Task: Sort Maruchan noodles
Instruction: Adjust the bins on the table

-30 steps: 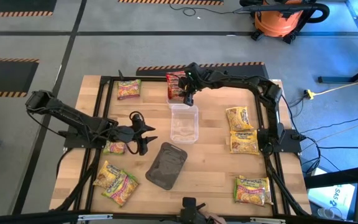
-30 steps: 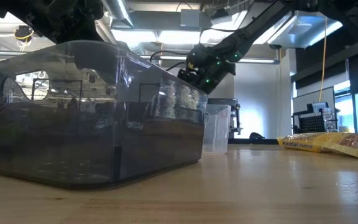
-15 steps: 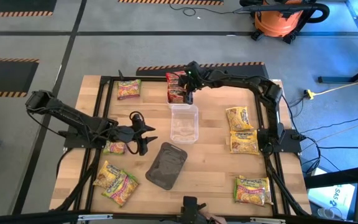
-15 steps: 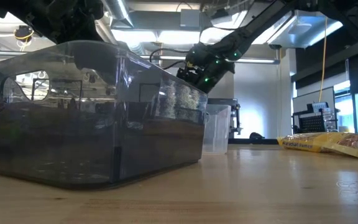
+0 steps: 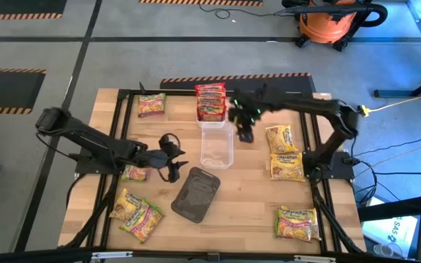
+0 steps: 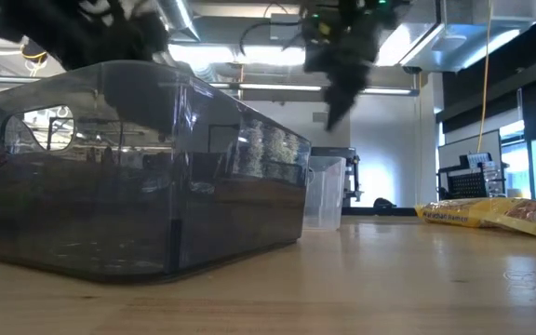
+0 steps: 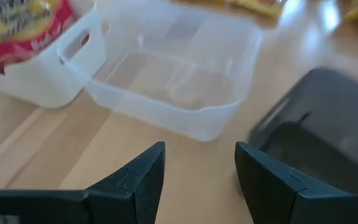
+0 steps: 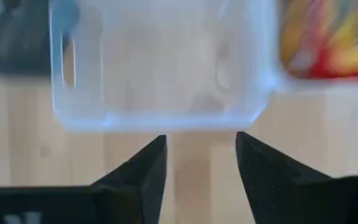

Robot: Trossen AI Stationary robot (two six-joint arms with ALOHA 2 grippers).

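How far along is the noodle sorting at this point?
Early. Red packets sit in a white tray at the far edge. The clear tray and dark tray look empty. Both claws are open and empty: right claw beside the clear tray, left claw. Yellow packets and green-pink packets remain on the table.

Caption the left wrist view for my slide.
Left gripper, jaws open, faces the empty clear tray and dark tray.

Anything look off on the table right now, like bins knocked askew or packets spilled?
The dark tray lies turned at an angle to the table's edges, unlike the clear tray, which sits square. No packets look spilled or torn.
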